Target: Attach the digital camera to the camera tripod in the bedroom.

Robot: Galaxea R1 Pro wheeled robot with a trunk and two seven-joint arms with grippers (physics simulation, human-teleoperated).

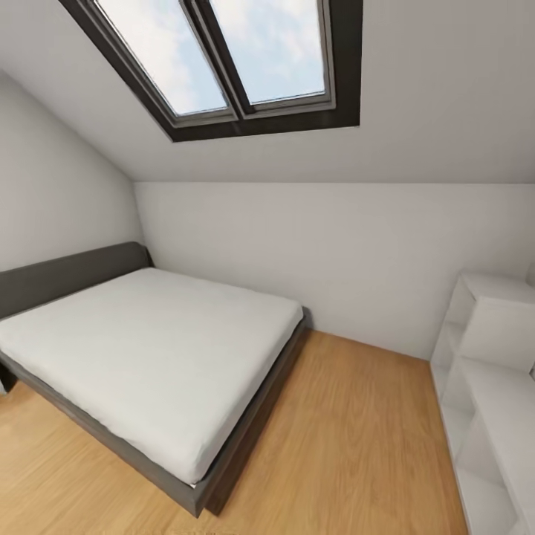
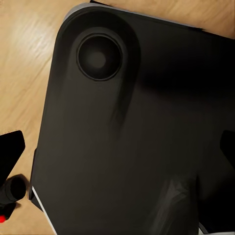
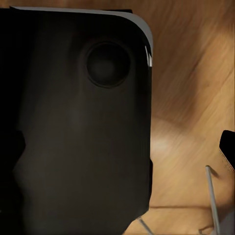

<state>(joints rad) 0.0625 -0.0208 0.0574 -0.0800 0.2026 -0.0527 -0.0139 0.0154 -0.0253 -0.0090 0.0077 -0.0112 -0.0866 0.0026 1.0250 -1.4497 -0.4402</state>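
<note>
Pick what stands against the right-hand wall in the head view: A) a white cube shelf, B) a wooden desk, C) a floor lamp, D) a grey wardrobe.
A: a white cube shelf with open compartments stands at the right, across the light wood plank floor from the grey-framed bed.

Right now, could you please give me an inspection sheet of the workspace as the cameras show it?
Surface: light wood plank floor, bare where it shows in the head view.
Job's things: two thin silver rods over the floor in the right wrist view, possibly tripod legs; cannot tell. A small black part with a red spot at the edge of the left wrist view; cannot identify it.
Clutter: nothing seen.
Grippers: dark fingertip at the left wrist view's edge, another in the right; open or shut cannot be told.
Cables: nothing seen.
Surroundings: bed with grey frame, skylight window, white cube shelf, pale walls; the robot's dark base below the wrists.
</note>
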